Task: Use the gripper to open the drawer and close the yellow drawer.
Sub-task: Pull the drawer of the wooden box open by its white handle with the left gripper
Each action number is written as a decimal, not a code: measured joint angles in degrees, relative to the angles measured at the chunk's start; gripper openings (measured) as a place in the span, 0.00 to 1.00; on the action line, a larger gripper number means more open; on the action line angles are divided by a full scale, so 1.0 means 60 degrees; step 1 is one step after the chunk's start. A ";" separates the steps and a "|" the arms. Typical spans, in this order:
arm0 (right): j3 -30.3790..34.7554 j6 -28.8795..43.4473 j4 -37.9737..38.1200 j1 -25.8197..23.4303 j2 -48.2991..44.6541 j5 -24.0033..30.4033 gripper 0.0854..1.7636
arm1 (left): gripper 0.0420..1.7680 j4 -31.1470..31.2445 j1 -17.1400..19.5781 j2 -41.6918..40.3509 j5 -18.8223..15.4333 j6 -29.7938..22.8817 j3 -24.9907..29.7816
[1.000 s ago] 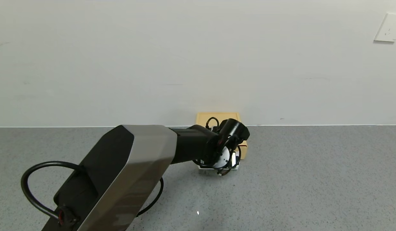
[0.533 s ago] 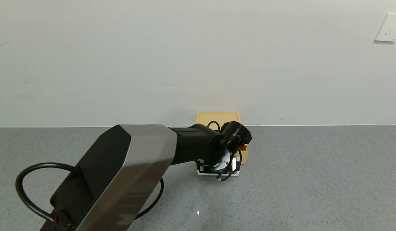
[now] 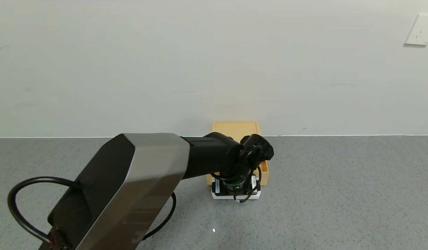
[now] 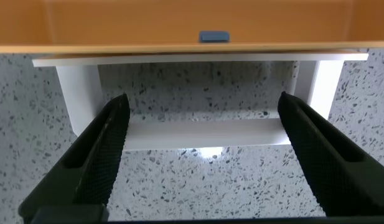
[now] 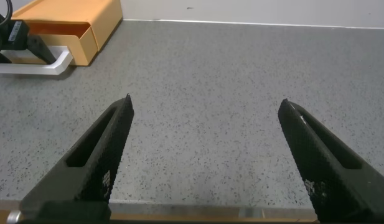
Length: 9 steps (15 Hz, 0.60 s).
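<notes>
two black fingers (image 4: 101, 155) of the left gripper (image 4: 201, 158) stand spread wide, both hooked inside the white loop handle (image 4: 201, 132), with nothing clamped between them. the handle's bar lies across the gap, just above the speckled grey table (image 3: 338, 194). behind it runs the front of the yellow drawer (image 4: 192, 25), pulled partly out of its casing (image 3: 236, 126), which sits against the wall. a small blue tab (image 4: 214, 37) shows on the drawer's front edge. the right gripper (image 5: 204, 162) hangs open over bare table, well to the drawer's right side.
</notes>
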 joint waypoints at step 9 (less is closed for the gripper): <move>0.0000 0.0000 -0.0004 0.0000 0.0000 0.0000 0.97 | 0.97 0.1227 -0.0427 -0.0207 -0.0014 -0.0904 0.0065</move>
